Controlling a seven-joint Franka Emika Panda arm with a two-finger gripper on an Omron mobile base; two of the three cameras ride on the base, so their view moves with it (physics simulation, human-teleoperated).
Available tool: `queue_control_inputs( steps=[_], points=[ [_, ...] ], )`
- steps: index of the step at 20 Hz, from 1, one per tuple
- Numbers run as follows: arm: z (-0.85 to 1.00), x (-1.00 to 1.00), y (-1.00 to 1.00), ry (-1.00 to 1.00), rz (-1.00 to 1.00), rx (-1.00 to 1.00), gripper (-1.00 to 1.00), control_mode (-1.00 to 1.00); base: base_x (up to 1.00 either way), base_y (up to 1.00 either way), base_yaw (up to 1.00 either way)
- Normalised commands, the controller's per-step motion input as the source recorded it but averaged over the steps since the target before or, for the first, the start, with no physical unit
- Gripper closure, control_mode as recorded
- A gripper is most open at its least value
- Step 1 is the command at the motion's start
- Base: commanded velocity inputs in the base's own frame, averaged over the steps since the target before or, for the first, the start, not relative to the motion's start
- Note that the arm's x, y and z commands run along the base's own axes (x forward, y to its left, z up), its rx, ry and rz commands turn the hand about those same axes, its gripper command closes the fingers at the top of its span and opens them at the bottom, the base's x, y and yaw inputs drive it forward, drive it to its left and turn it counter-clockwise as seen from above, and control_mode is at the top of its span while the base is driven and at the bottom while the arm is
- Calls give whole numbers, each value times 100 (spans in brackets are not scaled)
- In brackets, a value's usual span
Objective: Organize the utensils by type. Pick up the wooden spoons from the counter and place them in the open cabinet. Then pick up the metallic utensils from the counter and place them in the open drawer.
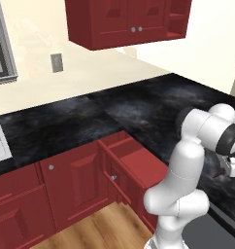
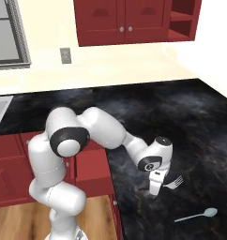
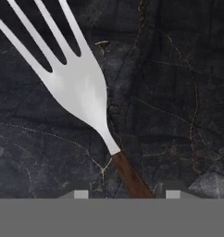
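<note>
A: Right now, down low over the fork [image 3: 81, 88], gripper [image 3: 124, 193] straddling its dark brown handle, fingertips [image 3: 81, 193] either side. Looks like the metallic-utensil step, at the grasp.

B: Jaws partly open, apart from the handle on both sides as far as the hand view tells; no hold on anything yet. Can't tell more than that.

A: Next, judging by this: close on the handle, lift clear of the tabletop [image 2: 190, 122], swing left to the open drawer [image 1: 139, 160].

B: Teaspoon [image 2: 197, 215] lying near the fork, toward the tabletop's front edge, apart from it.

A: Drawer pulled out beside the arm, red inside, nothing visible in the part on show.

B: Farther up, open cabinet [image 2: 183, 21] on the wall, shelf visible; contents too hard to make out.
</note>
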Motion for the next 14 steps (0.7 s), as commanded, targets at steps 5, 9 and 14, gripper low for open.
queue_control_inputs(
  steps=[5,9,14],
  points=[
    [-30,-57,0,1,-4,0,100,-100,0,0,0],
    [-16,-41,5,4,0,0,100,-100,0,0,0],
    [-14,-64,9,1,3,0,100,-100,0,0,0]
  ],
)
